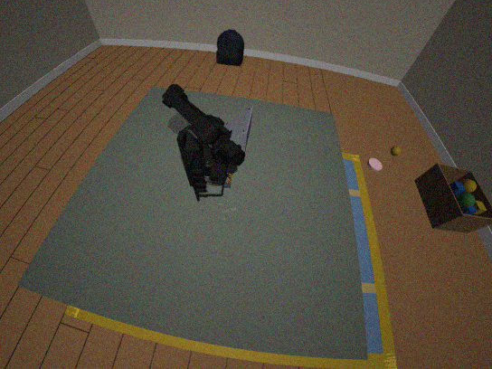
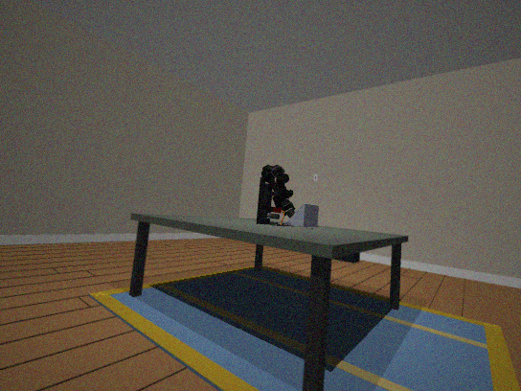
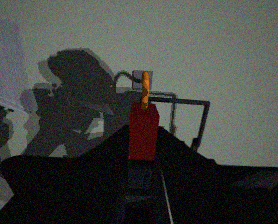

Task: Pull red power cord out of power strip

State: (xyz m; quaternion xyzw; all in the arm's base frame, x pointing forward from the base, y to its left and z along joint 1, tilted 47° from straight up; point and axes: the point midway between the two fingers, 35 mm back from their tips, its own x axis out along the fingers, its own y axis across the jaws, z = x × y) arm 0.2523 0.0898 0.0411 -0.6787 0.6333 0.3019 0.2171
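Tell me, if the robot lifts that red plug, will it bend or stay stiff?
The red plug looks like a solid block with flat sides, so it probably stays stiff in the gripper shut on it. The thin orange cord rising from it likely flops and may tug back.

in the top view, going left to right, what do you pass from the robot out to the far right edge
Robot arm with its end effector shut on the red plug → blue and yellow stripes at the mat edge → pink disc → yellow ball → cardboard box of coloured balls.
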